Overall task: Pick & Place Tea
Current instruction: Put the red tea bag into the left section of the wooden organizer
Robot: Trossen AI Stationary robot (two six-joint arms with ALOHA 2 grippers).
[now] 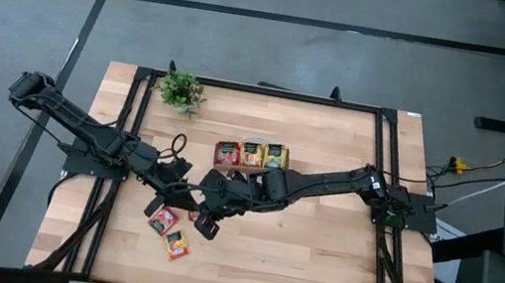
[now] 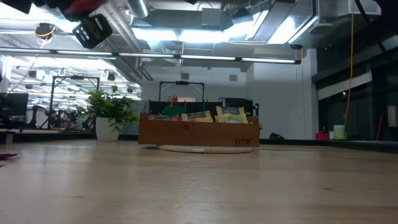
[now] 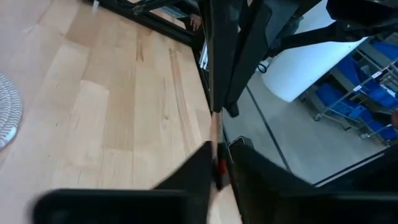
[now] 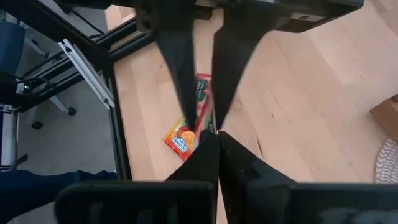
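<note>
A thin red tea sachet shows edge-on in the air between my two grippers, which meet tip to tip above the table's near-left part. My left gripper is closing on it. My right gripper is shut, and its tips reach the sachet's other end. Below them, a red sachet and an orange sachet lie flat on the table. More sachets stand in the wooden tray. My left gripper has the red sachet between its two fingers, one by each flat face, coming nearly level from the table's left. The sachet is clear of the table. My right gripper is shut on the sachet's opposite edge, slanting down from the table's right.
A small potted plant stands at the far left. The tray rests on a round white mat at mid-table. Black frame rails run along the table's sides. Bare wood lies toward the near right.
</note>
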